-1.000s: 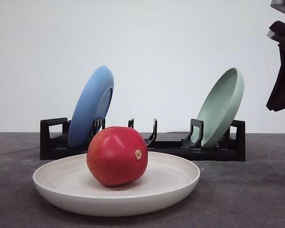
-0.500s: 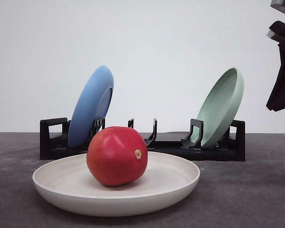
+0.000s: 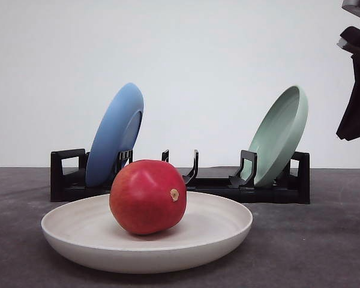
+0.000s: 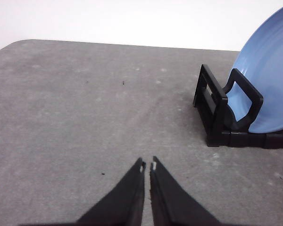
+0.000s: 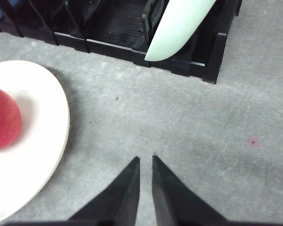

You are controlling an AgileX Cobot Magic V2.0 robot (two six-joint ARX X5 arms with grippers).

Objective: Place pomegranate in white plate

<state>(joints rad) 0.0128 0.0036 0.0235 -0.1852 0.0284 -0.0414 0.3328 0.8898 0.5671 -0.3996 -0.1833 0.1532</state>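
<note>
Pomegranate (image 3: 147, 196) sits inside white plate (image 3: 147, 235), nothing touching it, so the task looks done. Right gripper (image 5: 144, 162) is raised beside the plate w/ fingers pressed together, empty; left gripper (image 4: 147, 165) likewise closed over bare table (image 4: 75, 117), well apart.

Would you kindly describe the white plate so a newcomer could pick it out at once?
Start at the black rack across the back of the grey table; the white plate lies flat just in front of it. Unlike the blue plate and green plate, which stand on edge in the rack, it holds the pomegranate.
</note>
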